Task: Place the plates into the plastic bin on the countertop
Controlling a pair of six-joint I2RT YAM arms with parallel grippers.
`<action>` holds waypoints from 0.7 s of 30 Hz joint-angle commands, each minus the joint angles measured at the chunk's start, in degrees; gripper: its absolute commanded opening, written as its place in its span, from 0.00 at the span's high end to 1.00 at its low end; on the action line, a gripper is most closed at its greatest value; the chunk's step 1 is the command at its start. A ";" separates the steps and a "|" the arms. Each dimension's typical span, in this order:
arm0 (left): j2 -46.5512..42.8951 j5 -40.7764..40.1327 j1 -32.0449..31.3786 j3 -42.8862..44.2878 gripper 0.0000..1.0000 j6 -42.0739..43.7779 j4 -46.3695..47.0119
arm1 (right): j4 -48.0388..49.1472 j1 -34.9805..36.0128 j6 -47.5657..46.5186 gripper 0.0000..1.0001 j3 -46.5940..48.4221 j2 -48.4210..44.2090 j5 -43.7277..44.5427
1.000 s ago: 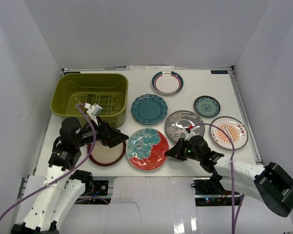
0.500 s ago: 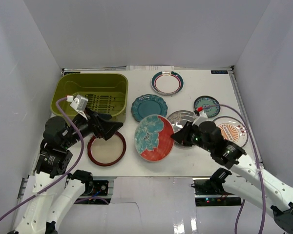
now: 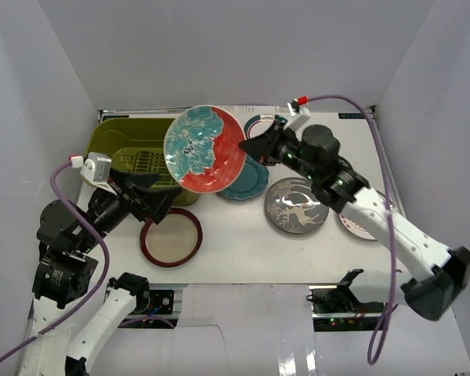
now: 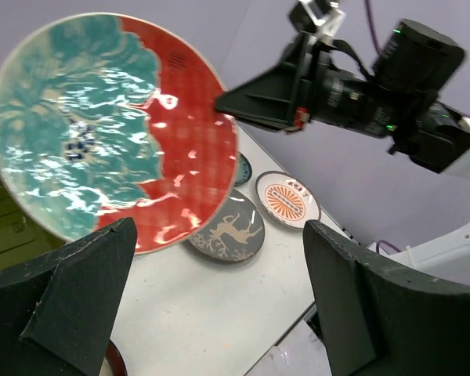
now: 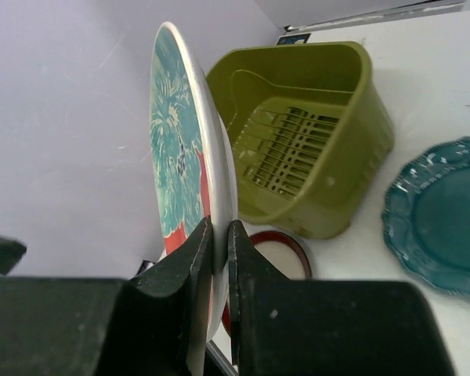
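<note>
My right gripper (image 3: 249, 149) is shut on the rim of the teal-and-red floral plate (image 3: 205, 149) and holds it tilted on edge, high above the right end of the olive plastic bin (image 3: 113, 153). The right wrist view shows the jaws (image 5: 219, 235) pinching the plate's edge (image 5: 210, 149) with the bin (image 5: 329, 133) beyond. My left gripper (image 3: 168, 196) is open and empty, above the red-rimmed cream plate (image 3: 171, 241). The grey plate (image 3: 296, 205), scalloped teal plate (image 3: 251, 182), rimmed white plate (image 3: 260, 120) and orange-sunburst plate (image 4: 288, 200) lie on the countertop (image 3: 235, 251). The small teal plate is mostly hidden by my right arm.
White walls close in the countertop on the left, back and right. The bin holds no plates. My right arm stretches across the right half of the countertop. In the left wrist view my fingers (image 4: 86, 298) frame the grey plate (image 4: 231, 229).
My right gripper has lifted the floral plate off the countertop and carried it up and left towards the bin. My left arm has risen and drawn back to the left, still open.
</note>
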 commanded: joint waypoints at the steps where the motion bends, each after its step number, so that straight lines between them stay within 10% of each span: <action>1: 0.46 -4.13 -0.59 3.02 0.02 1.04 -3.15 | 21.03 -0.84 8.00 0.92 10.74 11.97 -7.50; 16: 1.60 -4.04 -2.00 0.13 0.02 1.04 -2.36 | 16.14 1.89 9.68 0.92 65.23 64.04 -8.92; 21: 2.04 -4.04 -2.18 -2.24 0.02 0.87 -0.78 | 16.73 3.73 8.63 0.92 65.88 69.95 -7.51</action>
